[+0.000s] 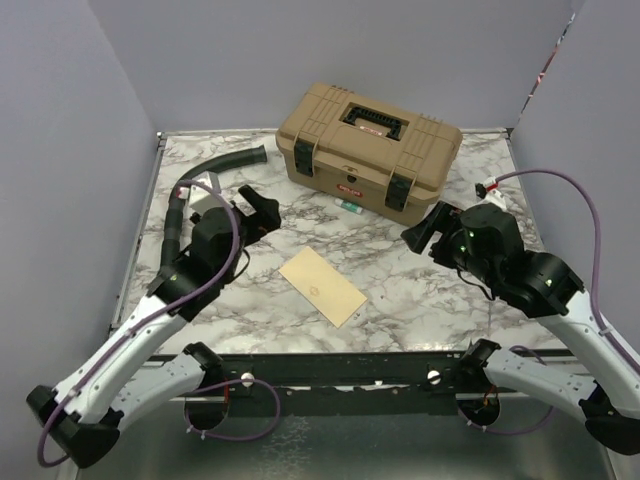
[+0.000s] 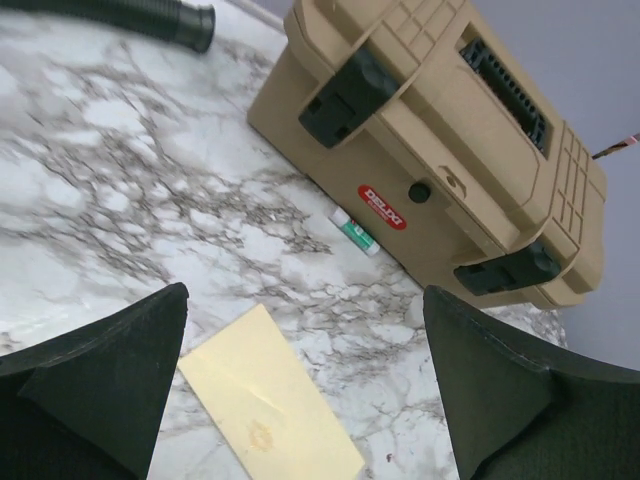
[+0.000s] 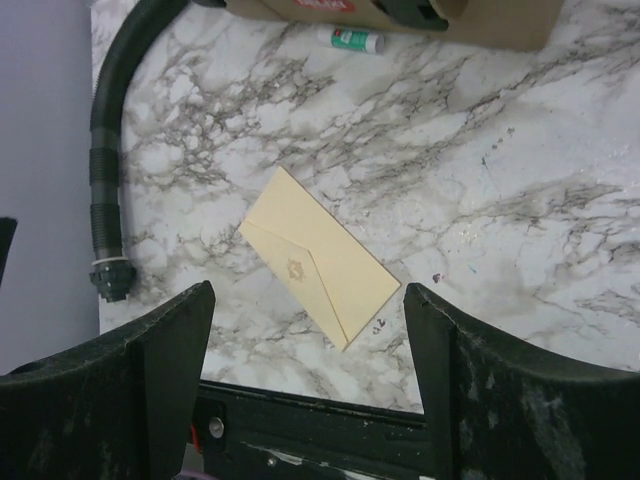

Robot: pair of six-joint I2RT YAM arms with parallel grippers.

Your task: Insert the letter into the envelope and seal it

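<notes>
Pale-yellow paper envelope (image 1: 322,286) lay flat on the bench (image 1: 420,290) before the toolbox (image 1: 370,145), flap down, letter unseen, while left claw (image 1: 255,212) and right claw (image 1: 425,230) hung spread and empty off the toolbox's front corners, apparently so either could reach.

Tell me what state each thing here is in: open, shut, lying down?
Envelope: lying flat, flap folded shut.
Toolbox: lid closed, front latches down.
Glue stick: on its side beside the toolbox.
Black hose: lying in a curve, not held.
Left gripper: jaws open, empty.
Right gripper: jaws open, empty.
</notes>
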